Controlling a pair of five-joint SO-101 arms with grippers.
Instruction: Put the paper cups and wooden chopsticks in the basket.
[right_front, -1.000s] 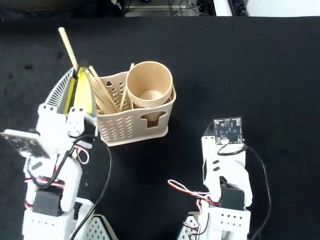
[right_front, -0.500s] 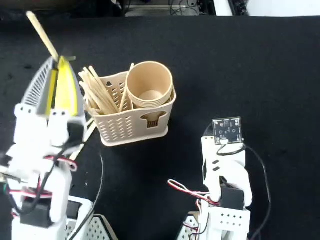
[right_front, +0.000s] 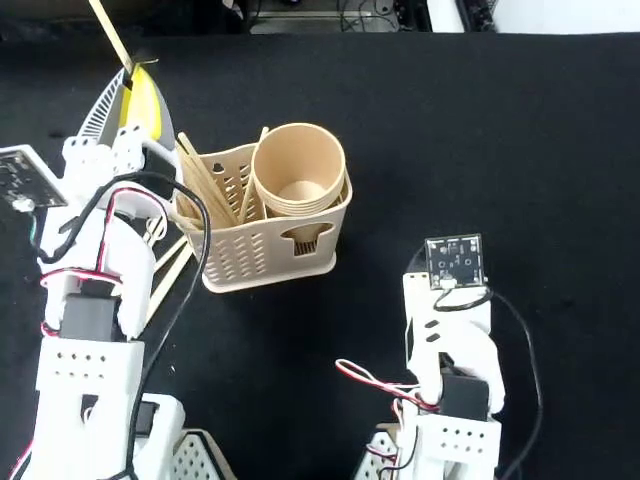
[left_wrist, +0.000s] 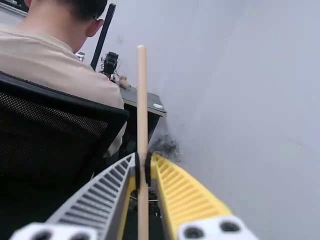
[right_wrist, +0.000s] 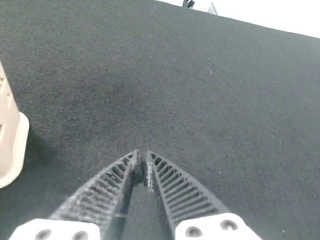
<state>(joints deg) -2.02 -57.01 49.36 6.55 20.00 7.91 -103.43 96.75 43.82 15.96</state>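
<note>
The left tool (left_wrist: 143, 161) is clamped on a single wooden chopstick (left_wrist: 142, 95), which sticks out well past its tips; it is held up beside the basket (right_front: 265, 250). The right tool (right_wrist: 141, 161) is closed on nothing, low over the black tabletop (right_front: 480, 130). The basket holds stacked paper cups (right_front: 298, 170) and a bundle of chopsticks (right_front: 205, 185). Two loose chopsticks (right_front: 170, 272) lie just beside it.

I see a black table (right_front: 520, 130), cables (right_front: 352, 14) at the frame's top centre, and a mesh chair (left_wrist: 45, 135) beside a grey wall (left_wrist: 245, 75).
</note>
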